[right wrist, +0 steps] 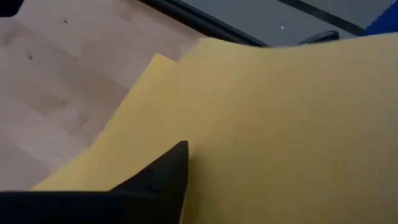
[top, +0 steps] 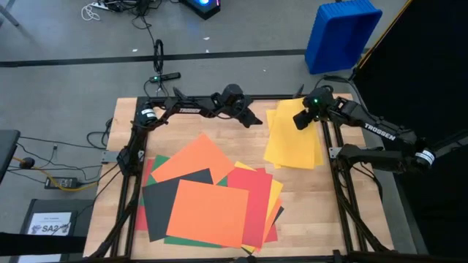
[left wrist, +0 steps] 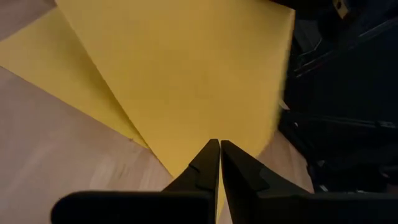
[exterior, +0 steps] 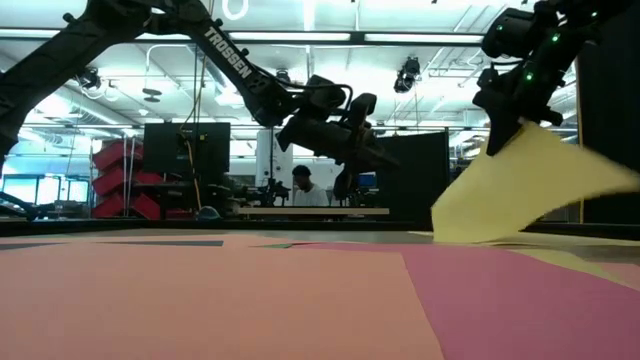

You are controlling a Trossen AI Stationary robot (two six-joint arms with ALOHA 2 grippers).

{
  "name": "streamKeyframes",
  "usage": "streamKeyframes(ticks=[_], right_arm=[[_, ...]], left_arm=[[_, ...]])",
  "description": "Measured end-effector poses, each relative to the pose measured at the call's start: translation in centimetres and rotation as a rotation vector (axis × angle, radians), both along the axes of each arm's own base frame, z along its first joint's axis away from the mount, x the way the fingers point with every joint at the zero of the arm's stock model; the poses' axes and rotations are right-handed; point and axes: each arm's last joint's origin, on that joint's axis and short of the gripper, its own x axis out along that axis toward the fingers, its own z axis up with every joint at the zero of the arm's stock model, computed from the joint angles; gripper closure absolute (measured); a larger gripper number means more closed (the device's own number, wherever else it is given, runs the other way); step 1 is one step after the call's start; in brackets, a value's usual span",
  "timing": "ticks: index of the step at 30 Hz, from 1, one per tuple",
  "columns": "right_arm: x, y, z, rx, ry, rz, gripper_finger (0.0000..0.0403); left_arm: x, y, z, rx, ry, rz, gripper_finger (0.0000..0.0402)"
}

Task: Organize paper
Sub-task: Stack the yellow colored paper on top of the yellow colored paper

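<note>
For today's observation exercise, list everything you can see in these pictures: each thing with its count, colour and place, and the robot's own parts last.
Yellow sheets: at least two, yellow, stacked at the table's right rear; the top one is lifted at its far edge.
Mixed paper pile: many overlapping sheets, orange, red, green, dark grey, yellow, on the table's front left.
Table: one, light wood.
Bin: one, blue, on the floor behind the table.
Printed sheet marked SA2: one, white, left of the table.
Person: one, seated far behind in the room.
Left gripper: shut, empty, raised beside the yellow sheets.
Right gripper: over the yellow sheets' rear edge; grip unclear.
</note>
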Motion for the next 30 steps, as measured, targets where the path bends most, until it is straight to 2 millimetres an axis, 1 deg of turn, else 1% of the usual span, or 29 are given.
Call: streamKeyframes(ticks=[4,10,14,19,23,27,30], right_arm=[[0.1,0.2,-0.1,0.038,-0.025,0.039,0.0199],[-0.2,0.5,-0.4,0.056,0.032,0.025,0.0141],[-0.3,0.5,-0.4,0.057,0.047,0.018,0.0123],[-0.3,0.5,-0.4,0.058,0.047,0.018,0.0131],[-0.1,0.8,-0.4,0.071,0.037,0.047,0.0149],[0.8,2.0,-0.5,0.086,0.047,0.145,0.0176],[1.5,3.3,-1.2,0.094,0.051,0.173,0.0211]], left_arm=[[0.0,0.0,0.0,-0.002,-0.001,-0.006,0.0402],[0.0,0.0,0.0,-0.002,-0.001,-0.006,0.0402],[0.0,0.0,0.0,-0.002,-0.001,-0.006,0.0402],[0.0,-0.1,0.0,-0.007,0.000,-0.030,0.0402],[-0.3,-0.5,-0.8,0.014,0.062,-0.067,0.0402],[-0.6,-1.0,-1.5,0.058,0.129,-0.105,0.0402],[-0.7,-1.5,-1.9,0.072,0.163,-0.127,0.0402]])
